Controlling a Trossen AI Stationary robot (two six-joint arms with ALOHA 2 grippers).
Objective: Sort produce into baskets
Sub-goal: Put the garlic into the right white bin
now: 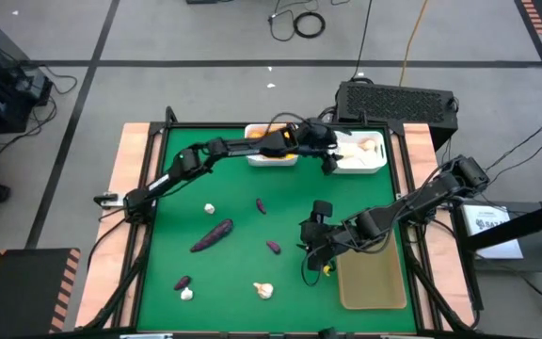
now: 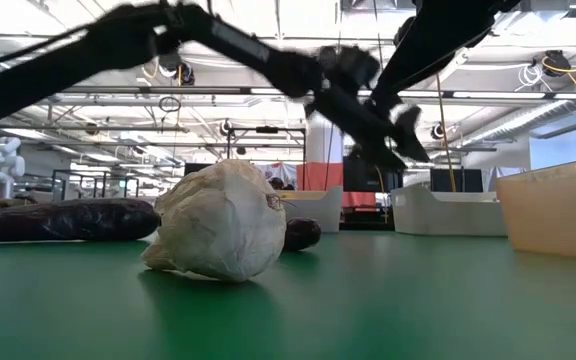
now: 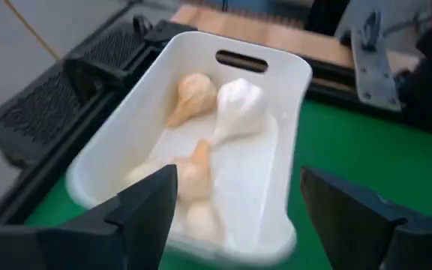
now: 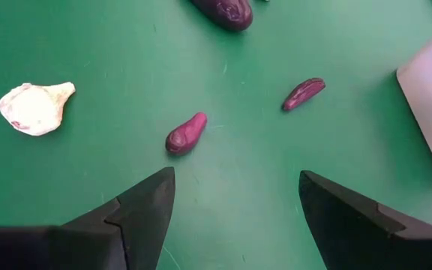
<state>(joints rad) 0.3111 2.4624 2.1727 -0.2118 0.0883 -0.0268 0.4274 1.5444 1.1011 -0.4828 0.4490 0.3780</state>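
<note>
My left gripper [image 1: 330,162] [image 3: 238,195] hangs open over the far right white basket [image 1: 360,151] [image 3: 223,90], which holds several white garlic bulbs [image 3: 238,105]; nothing is between its fingers. The far left white basket [image 1: 271,149] holds orange fruit. My right gripper [image 1: 303,240] [image 4: 237,199] hovers open above the green mat, empty, with a small purple piece [image 4: 186,133] [image 1: 273,247] just ahead of it. A long purple piece [image 1: 212,235], more small purple pieces [image 1: 261,204] [image 1: 183,282] and garlic bulbs [image 1: 263,290] [image 1: 209,208] [image 2: 218,222] lie loose on the mat.
A tan tray [image 1: 373,282] [image 2: 558,210] lies at the near right of the mat. A black box with a grille [image 1: 395,102] stands beyond the far edge. Wooden rails border the mat on the left [image 1: 125,169] and right.
</note>
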